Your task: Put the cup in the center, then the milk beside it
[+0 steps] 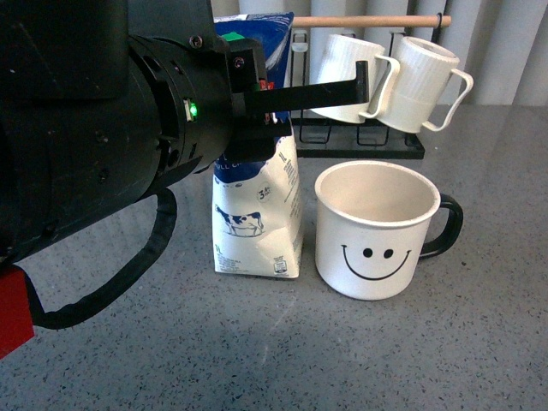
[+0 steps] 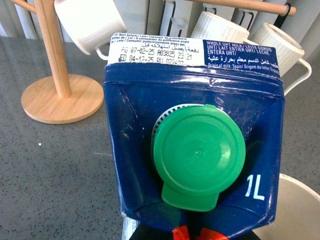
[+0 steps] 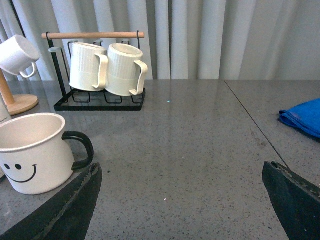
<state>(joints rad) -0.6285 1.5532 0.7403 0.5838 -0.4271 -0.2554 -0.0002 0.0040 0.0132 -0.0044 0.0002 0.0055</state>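
The milk (image 1: pixel 257 231) stands upright, just beside the cup (image 1: pixel 372 233). The left gripper (image 1: pixel 330 96) sits at the milk's top; it is closed and holding the milk. The right gripper (image 3: pixel 181 172) is spread and empty.

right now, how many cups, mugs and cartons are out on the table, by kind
smiley mug: 1
ribbed cream mugs: 2
small plain white cup: 1
milk carton: 1
total: 5
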